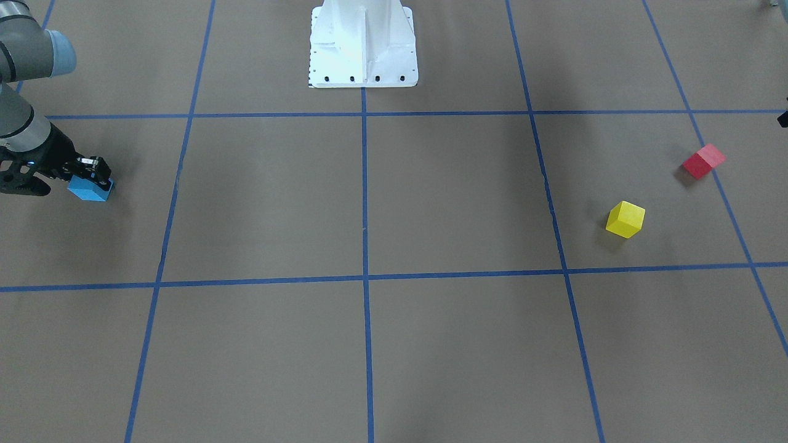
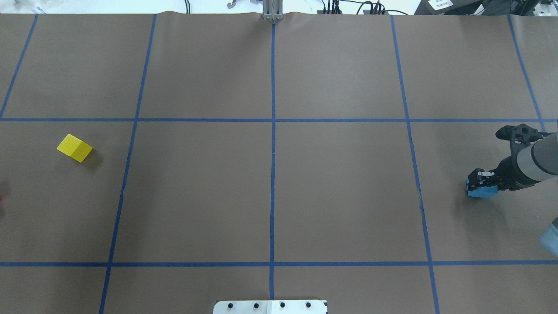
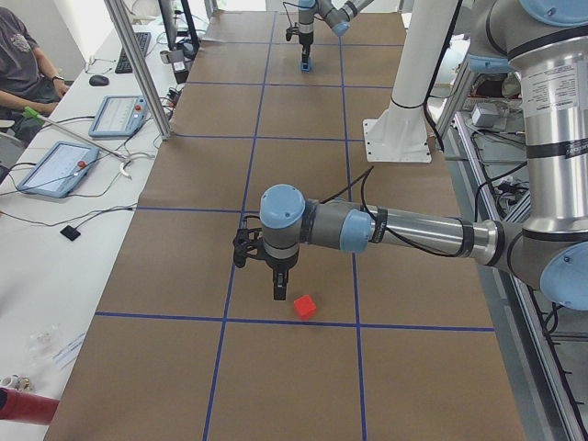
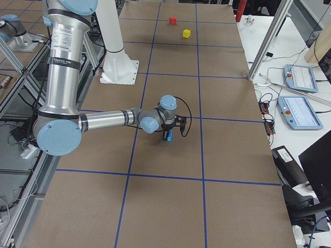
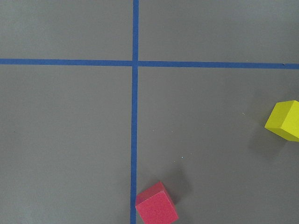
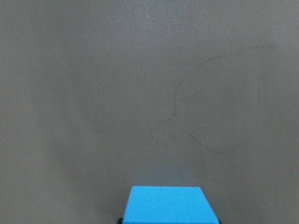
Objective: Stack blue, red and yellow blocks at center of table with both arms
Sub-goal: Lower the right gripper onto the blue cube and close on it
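Note:
My right gripper point(image 1: 93, 178) is shut on the blue block point(image 1: 88, 191) at the table's right end, at or just above the surface. They also show in the overhead view, the gripper point(image 2: 479, 179) on the block point(image 2: 483, 191), and the block fills the bottom edge of the right wrist view point(image 6: 167, 205). The red block point(image 1: 703, 161) and the yellow block point(image 1: 625, 219) lie apart at the left end. My left gripper point(image 3: 278, 292) hangs just beside the red block point(image 3: 305, 306); I cannot tell if it is open. The left wrist view shows the red block point(image 5: 156, 205) and the yellow block point(image 5: 285, 120).
The white robot base point(image 1: 363, 43) stands at the table's robot-side edge. Blue tape lines point(image 2: 273, 152) divide the brown table into squares. Beyond the far edge stand aluminium posts point(image 3: 138, 73), tablets point(image 3: 55, 170) and a seated operator point(image 3: 18, 55).

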Motion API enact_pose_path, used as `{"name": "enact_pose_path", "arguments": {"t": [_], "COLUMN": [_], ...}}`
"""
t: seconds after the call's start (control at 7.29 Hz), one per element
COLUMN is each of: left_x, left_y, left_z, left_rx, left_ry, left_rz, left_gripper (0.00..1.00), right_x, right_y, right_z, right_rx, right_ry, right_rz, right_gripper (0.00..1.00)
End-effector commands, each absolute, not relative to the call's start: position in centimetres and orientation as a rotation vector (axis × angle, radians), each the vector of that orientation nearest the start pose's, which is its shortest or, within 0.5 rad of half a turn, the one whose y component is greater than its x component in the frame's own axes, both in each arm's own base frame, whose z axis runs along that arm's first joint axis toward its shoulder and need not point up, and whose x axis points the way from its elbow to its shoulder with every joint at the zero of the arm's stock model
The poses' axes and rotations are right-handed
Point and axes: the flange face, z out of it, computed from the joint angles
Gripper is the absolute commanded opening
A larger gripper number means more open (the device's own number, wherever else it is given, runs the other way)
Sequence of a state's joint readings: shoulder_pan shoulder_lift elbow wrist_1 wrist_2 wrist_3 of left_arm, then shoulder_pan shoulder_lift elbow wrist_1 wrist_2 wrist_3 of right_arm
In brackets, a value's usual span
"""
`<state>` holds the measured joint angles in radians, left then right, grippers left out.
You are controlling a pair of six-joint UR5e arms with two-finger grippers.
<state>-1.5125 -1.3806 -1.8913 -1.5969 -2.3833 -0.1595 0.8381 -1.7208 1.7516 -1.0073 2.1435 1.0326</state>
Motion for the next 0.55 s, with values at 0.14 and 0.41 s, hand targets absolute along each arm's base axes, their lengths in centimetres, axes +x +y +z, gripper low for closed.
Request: {"name": "enact_pose_path", "arguments": {"t": [0.14,0.41], "left_x": [-3.7,-3.5], "left_y": [-42.0,-42.0], "left_z": [57.0,55.7], "left_rx": [0.078,0.098], "left_ry": [0.824,0.843], "left_rz": [-0.025,-0.014], "left_gripper": [1.00,1.00], "right_x": [-28.8,-37.9], "right_y": [-44.1,-49.1], "right_z": [49.5,34.8], "right_rx": [-0.001,-0.052], "right_ry": [-0.876,-0.836], "right_rz": [0.085,0.055], "right_gripper": [0.00,0.00]}}
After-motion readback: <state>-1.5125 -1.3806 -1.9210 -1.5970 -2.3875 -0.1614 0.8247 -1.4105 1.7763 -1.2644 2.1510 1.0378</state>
